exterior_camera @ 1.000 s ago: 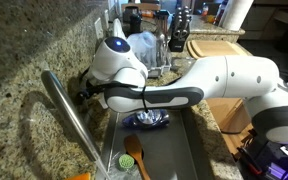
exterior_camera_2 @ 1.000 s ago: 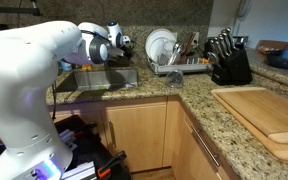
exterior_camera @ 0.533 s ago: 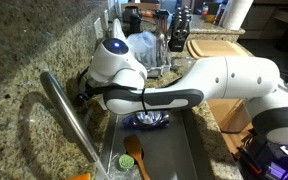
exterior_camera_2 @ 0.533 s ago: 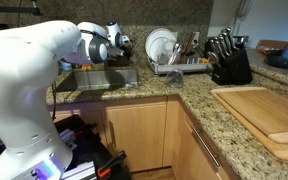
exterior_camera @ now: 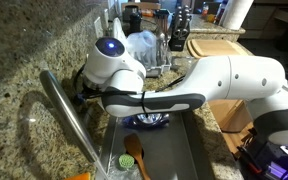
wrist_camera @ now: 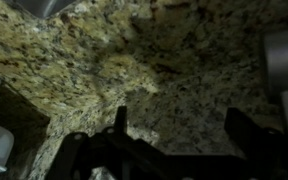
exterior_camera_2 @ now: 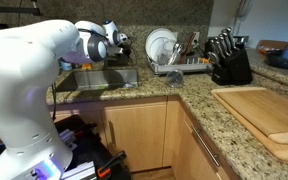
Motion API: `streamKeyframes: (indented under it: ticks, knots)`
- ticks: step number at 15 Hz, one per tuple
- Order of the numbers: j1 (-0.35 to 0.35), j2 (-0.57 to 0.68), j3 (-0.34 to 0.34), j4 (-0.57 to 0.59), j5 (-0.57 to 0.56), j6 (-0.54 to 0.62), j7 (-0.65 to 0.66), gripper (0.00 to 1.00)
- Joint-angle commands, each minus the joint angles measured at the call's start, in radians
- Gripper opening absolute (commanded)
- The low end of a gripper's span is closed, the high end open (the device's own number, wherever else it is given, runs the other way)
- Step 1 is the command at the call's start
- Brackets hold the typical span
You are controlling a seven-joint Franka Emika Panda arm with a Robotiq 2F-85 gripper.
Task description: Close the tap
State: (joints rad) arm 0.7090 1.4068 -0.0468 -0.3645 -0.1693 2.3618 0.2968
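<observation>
The tap (exterior_camera: 69, 118) was on the left side of an exterior view. Its long steel spout ran as a slanted line over the granite counter (exterior_camera: 24, 50), down toward the bottom edge and beside the sink (exterior_camera: 174, 150). The white arm (exterior_camera: 224, 80) reached in from the right across the sink. Its wrist was turned toward the counter, close to the upper part of the spout.

In this view the gripper (wrist_camera: 184, 128) was mostly hidden behind the wrist. Only a dark part of it showed just beside the spout, and it could not be told if it touched the tap. In the wrist view the two dark fingers (wrist_camera: 119, 122) stood wide apart at the bottom of the picture. Only speckled granite was between them, so the hand was spread and held nothing. A blurred steel piece (wrist_camera: 282, 58) showed at the right edge of the wrist view, outside the right finger. It was too unsharp to say if it belonged to the tap.

In the sink a dark bowl (exterior_camera: 149, 121) lay under the arm, and a wooden spoon lay nearer to the camera. In both exterior views a dish rack (exterior_camera_2: 169, 62) stood beyond the sink, with a white plate (exterior_camera_2: 161, 45) standing in it. Further along the counter stood a knife block (exterior_camera_2: 229, 62), and a wooden cutting board (exterior_camera_2: 264, 108) lay well apart from the sink.
</observation>
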Motion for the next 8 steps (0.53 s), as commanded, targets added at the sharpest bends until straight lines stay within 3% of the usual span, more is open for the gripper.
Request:
streamKeyframes:
  ticks: [1,5,8]
  knots:
    - [0.064,-0.059,0.067,-0.015,0.053,-0.075,-0.098,1.0]
    - [0.064,-0.055,0.057,-0.011,0.042,-0.061,-0.112,1.0]
    - [0.075,-0.052,0.0,-0.007,-0.013,-0.06,-0.101,1.0]
